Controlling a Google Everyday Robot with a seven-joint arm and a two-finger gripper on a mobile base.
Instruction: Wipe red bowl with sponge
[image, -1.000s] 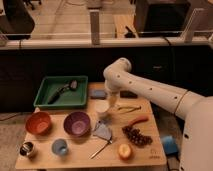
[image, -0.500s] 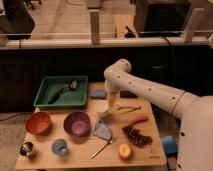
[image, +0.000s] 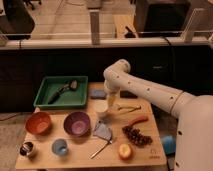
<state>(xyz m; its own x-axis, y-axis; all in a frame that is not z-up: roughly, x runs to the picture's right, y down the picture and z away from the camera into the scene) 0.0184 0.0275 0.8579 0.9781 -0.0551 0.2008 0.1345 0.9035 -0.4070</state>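
Observation:
The red bowl (image: 38, 122) stands empty on the left of the wooden table (image: 80, 156). A blue sponge (image: 98, 93) lies flat at the table's back edge, just right of the green tray. My gripper (image: 111, 101) points down over the back middle of the table. It is just right of the sponge and above a white cup (image: 102, 109), far to the right of the red bowl.
A green tray (image: 45, 102) with a dish brush (image: 62, 90) sits at the back left. A purple bowl (image: 77, 123), blue cup (image: 60, 146), small can (image: 28, 148), grey cloth (image: 102, 131), grapes (image: 136, 136), peach (image: 124, 150) and red-handled pliers (image: 137, 121) lie around.
My gripper has edged slightly left and lower near the sponge. Nothing on the table has moved.

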